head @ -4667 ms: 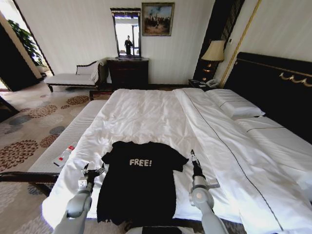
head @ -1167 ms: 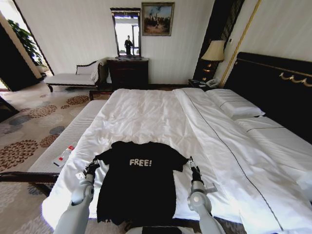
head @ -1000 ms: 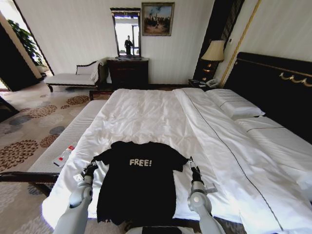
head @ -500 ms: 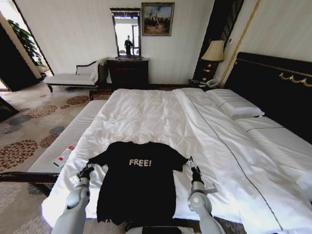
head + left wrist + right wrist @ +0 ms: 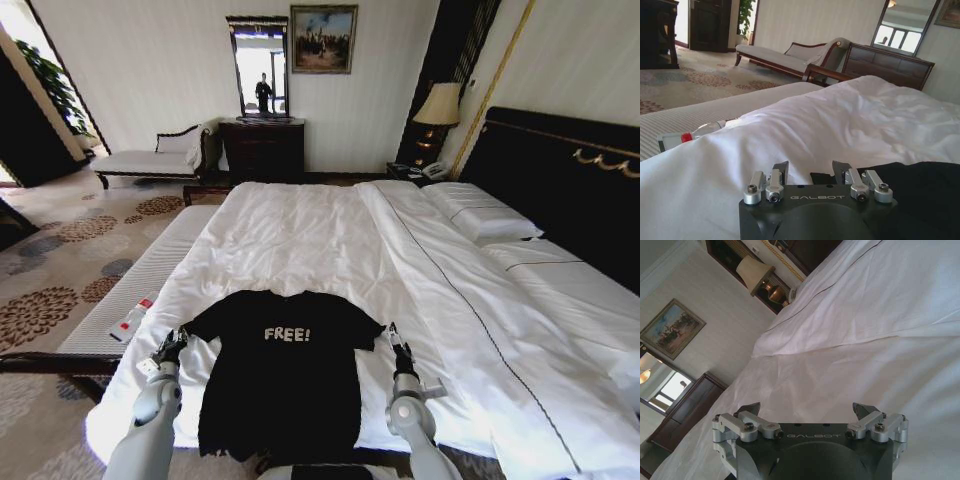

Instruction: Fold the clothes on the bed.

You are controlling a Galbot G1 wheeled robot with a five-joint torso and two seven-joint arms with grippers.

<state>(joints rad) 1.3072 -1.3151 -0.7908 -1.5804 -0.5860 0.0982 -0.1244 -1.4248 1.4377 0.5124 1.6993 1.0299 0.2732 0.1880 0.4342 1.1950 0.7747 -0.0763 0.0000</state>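
I see the black T-shirt (image 5: pixel 283 380) lying flat near the foot edge of the bed (image 5: pixel 320 235), chest lettering up, with wide bare white duvet (image 5: pixel 300 240) beyond it and to its right. My left gripper (image 5: pixel 170 345) sits at the tip of the shirt's left sleeve, fingers (image 5: pixel 781 171) half open and opening around a tab of black fabric between them, while my right gripper (image 5: pixel 393 336) rests just beside the right sleeve with its jaws spread wide over plain duvet, holding nothing. A bottle (image 5: pixel 690 135) lies on the striped bench (image 5: pixel 140 280) along the bed's left side, with patterned carpet (image 5: pixel 60 260), a chaise (image 5: pixel 150 160) and a dresser (image 5: pixel 262 148) farther off.
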